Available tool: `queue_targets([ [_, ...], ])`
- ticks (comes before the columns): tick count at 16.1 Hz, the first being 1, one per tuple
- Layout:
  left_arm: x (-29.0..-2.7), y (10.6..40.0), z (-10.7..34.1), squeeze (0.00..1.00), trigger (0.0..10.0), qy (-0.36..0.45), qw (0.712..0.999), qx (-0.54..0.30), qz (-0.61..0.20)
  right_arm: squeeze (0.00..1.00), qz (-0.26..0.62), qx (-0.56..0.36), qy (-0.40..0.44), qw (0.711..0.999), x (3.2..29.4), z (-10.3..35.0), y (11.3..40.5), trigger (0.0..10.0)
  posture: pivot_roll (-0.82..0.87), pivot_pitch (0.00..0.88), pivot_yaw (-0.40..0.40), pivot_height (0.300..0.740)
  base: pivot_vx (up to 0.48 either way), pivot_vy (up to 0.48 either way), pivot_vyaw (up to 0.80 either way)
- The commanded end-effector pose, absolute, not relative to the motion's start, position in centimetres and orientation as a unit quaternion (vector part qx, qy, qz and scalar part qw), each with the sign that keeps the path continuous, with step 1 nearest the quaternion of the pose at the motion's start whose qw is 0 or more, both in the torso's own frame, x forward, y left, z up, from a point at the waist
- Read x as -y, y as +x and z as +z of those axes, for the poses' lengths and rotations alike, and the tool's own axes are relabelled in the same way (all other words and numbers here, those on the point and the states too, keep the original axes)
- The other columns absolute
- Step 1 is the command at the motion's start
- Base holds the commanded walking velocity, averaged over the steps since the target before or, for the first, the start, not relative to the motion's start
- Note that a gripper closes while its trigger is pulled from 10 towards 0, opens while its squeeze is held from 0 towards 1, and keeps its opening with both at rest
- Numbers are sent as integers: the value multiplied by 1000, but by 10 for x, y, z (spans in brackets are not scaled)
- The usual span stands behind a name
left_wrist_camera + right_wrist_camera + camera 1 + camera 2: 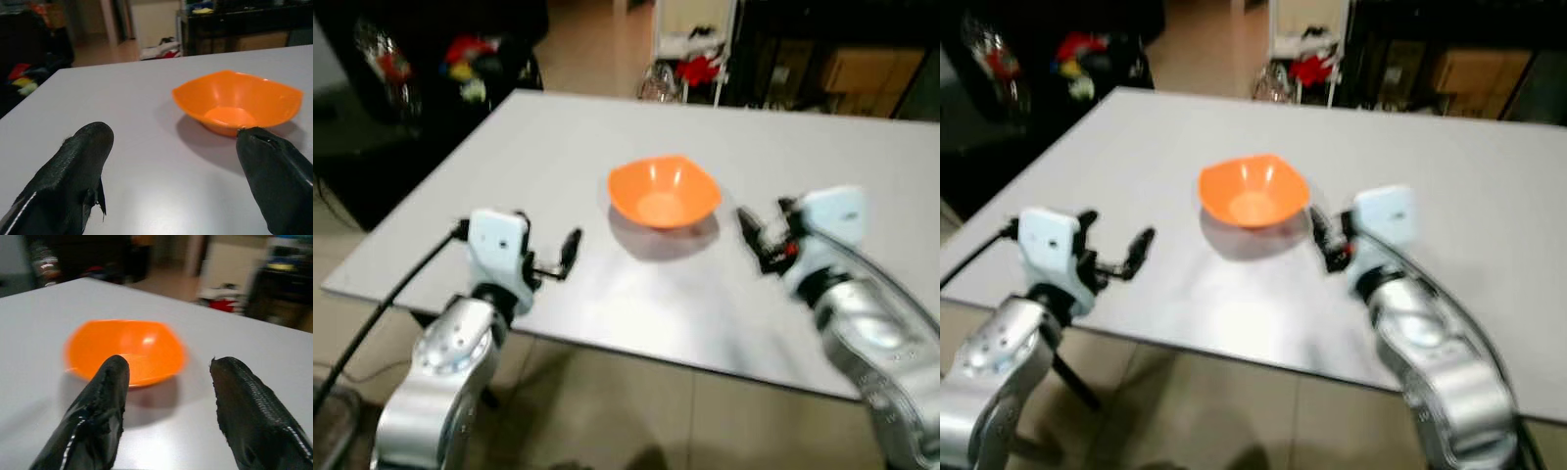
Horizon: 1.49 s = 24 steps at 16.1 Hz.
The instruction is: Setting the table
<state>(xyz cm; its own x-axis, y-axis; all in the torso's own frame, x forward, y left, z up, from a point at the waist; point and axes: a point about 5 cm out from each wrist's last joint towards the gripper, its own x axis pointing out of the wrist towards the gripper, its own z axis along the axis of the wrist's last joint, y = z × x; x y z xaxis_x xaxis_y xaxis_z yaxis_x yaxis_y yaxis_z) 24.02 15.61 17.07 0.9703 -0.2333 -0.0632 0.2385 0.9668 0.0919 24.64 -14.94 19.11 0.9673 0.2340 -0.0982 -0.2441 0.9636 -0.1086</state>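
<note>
Left eye view: an orange bowl (664, 192) sits empty mid-counter (862, 176), flanked by 2 empty grippers, fingers apart — the left gripper (566, 257) near-left of it, the right gripper (754, 235) just beside its right rim. It looks like light, stiff, smooth plastic, probably slippery; pinching the thin flared rim seems the surest hold.

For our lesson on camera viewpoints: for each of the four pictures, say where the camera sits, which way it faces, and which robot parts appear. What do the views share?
Left eye: head, looking down at the table; both silver arms.
Right eye: same, shifted sideways.
Left wrist: along the open left gripper toward the orange bowl.
Right wrist: along the open right gripper, bowl ahead.
Shared: the bowl.
</note>
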Motion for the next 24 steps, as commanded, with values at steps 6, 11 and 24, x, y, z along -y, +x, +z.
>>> queue_targets([
  [6, -164, 235, 176, 0, 10000, 22, 997, -21, -69, 1000, 180, -28, -41, 982, 135, 192, 242, 10000, 1, 0, 32, 740, 0, 0, 667],
  [11, -171, 235, 175, 1000, 10000, 24, 999, -24, -38, 1000, 170, -7, -58, 984, 139, 195, 243, 10000, 3, 0, 44, 740, 0, 0, 800],
  [24, -157, 246, 176, 1000, 10000, 33, 997, -2, -67, 1000, 103, 22, -54, 993, 156, 203, 248, 10000, -46, 0, 75, 740, 0, 0, 800],
])
